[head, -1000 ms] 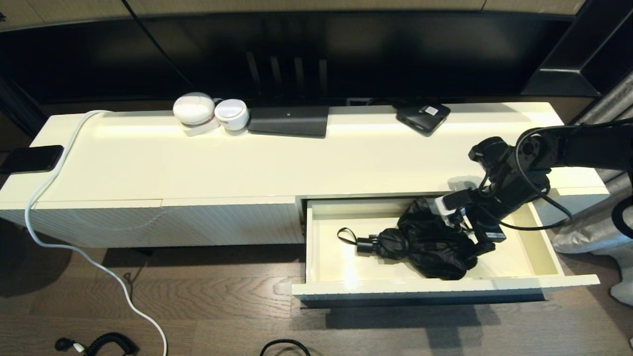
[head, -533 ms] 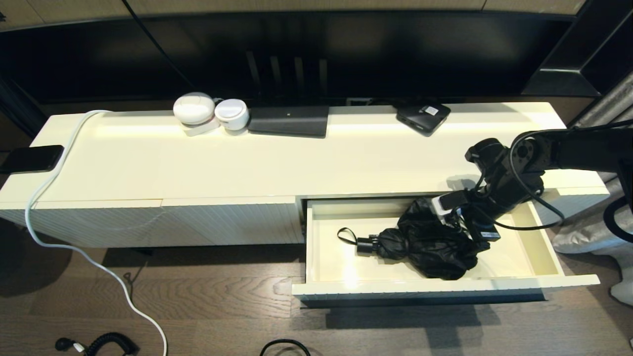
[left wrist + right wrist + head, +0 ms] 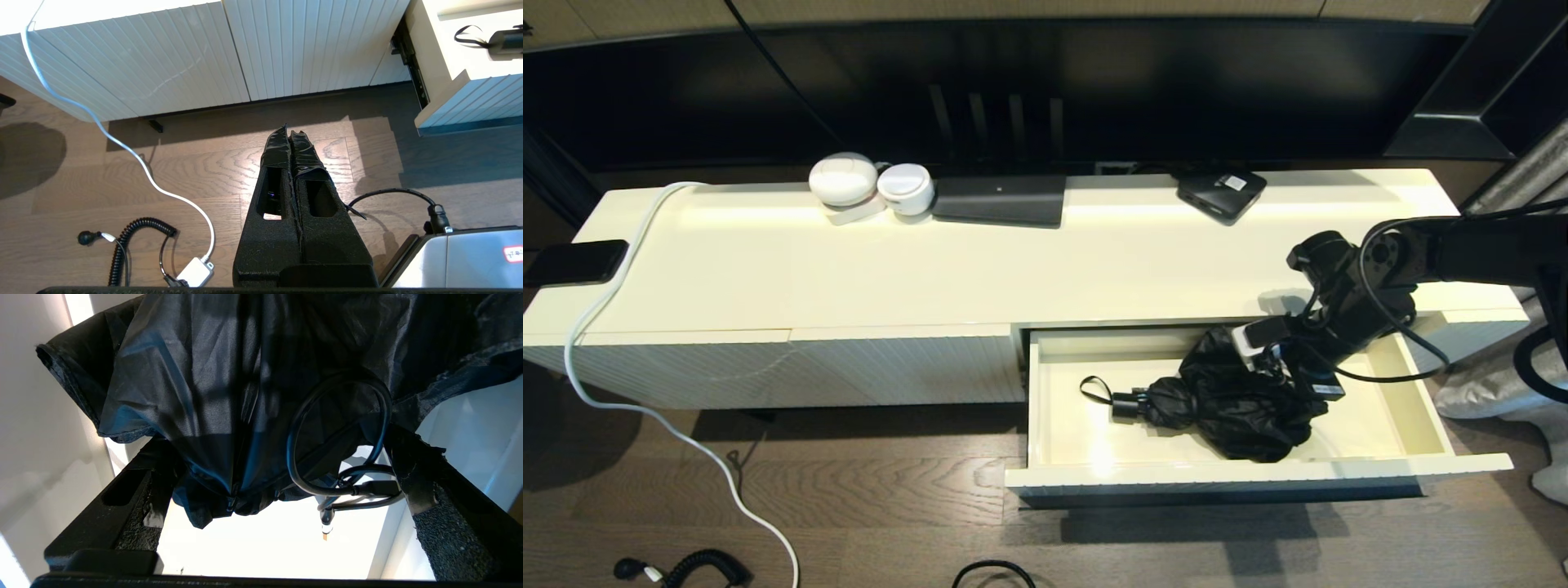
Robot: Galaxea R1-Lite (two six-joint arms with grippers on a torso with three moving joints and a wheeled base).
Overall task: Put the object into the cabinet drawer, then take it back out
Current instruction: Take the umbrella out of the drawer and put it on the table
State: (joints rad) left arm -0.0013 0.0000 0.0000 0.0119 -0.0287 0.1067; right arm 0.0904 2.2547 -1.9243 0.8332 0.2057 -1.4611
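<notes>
Right gripper (image 3: 1278, 371), jaws spread around the black umbrella (image 3: 1225, 400) in the open drawer (image 3: 1425, 408); left gripper (image 3: 291, 134) clenched above floor cables (image 3: 122, 241).

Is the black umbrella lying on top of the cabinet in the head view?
No, the black umbrella lies inside the open cabinet drawer, with the right claw at its canopy end.

Home living room, low media cabinet (image 3: 931, 269), television (image 3: 1029, 90), wood floor (image 3: 849, 506)
</notes>
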